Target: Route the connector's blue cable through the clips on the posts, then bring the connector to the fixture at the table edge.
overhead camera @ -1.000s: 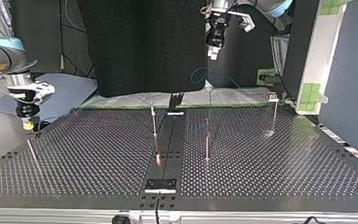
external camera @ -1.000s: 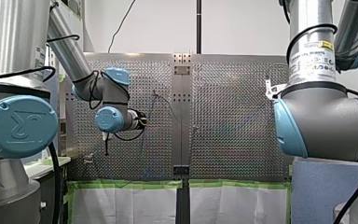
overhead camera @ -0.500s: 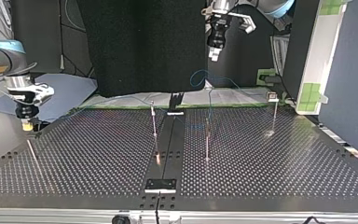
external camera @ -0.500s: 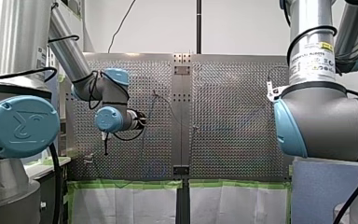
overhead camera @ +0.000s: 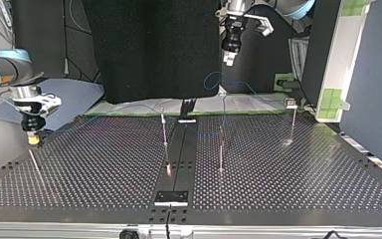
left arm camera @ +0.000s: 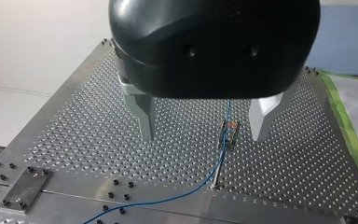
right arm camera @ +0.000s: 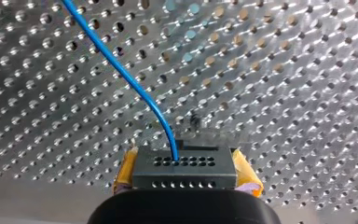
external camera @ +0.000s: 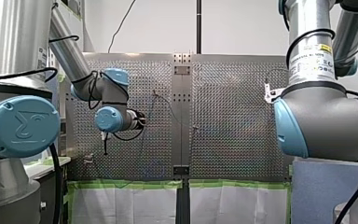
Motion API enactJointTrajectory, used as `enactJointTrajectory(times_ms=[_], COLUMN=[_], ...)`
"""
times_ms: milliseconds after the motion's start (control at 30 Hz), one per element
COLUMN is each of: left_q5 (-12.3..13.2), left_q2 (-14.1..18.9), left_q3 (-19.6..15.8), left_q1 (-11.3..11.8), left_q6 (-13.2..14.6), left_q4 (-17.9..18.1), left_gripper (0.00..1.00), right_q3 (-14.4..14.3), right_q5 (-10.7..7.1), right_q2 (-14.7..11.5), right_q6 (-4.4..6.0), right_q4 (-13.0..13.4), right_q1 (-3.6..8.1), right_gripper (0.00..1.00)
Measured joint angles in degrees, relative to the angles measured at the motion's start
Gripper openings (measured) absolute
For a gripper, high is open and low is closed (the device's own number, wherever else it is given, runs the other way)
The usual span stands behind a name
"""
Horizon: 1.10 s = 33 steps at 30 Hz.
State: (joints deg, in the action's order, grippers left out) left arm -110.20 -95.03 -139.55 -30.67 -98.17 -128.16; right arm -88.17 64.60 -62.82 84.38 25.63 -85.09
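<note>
1. My right gripper (overhead camera: 33, 138): the yellow pads (right arm camera: 245, 171) are clamped on either side of a black connector (right arm camera: 184, 164). The connector's face shows two rows of small holes and no lettering.
2. Blue cable (right arm camera: 129, 81) leaves the connector's upper row of holes, bends up and runs off across the perforated table (right arm camera: 284, 93).
3. Top view: the connector and my right gripper are at the view's left, low over the table's edge and near a thin leaning rod (overhead camera: 34, 163). I cannot tell whether they touch the table.
4. My left gripper (left arm camera: 204, 134): black body, metal fingers (left arm camera: 145, 116) spread wide apart with nothing between them. It hangs high above the table.
5. Under it stands a post with a clip (left arm camera: 227, 135) that has a touch of orange at the top. The blue cable passes through the clip and trails away over the table.
6. Top view: a loop of cable stands in the air below my left gripper, at the far side.
7. Small dark plate (overhead camera: 171, 197) at the near edge in the top view, well apart from the connector.
8. Writing: a white label with a yellow tag (external camera: 313, 57) on my left arm, print too small to read. The blue joint cap (external camera: 18, 125) on my right arm carries a raised mark that I cannot read as letters.
</note>
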Motion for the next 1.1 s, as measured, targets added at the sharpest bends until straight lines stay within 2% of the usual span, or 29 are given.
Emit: enactJointTrajectory(times_ms=[267,633,1100], left_q5=[0.3,0.5,0.5], left_q2=[0.0,0.0,0.0], left_q3=[0.0,0.0,0.0], left_q1=[0.3,0.4,0.5], left_q6=[0.0,0.0,0.0], left_q4=[0.0,-0.1,-0.3], left_gripper=[1.0,1.0,1.0], right_q3=[1.1,1.6,2.2], right_q5=[-0.25,-0.27,-1.81], right_q2=[0.0,0.1,0.2], right_q6=[0.61,1.61,1.63], right_q4=[-0.6,-1.7,-3.1], right_q1=[-0.36,-0.16,0.11], right_gripper=[0.0,0.0,0.0])
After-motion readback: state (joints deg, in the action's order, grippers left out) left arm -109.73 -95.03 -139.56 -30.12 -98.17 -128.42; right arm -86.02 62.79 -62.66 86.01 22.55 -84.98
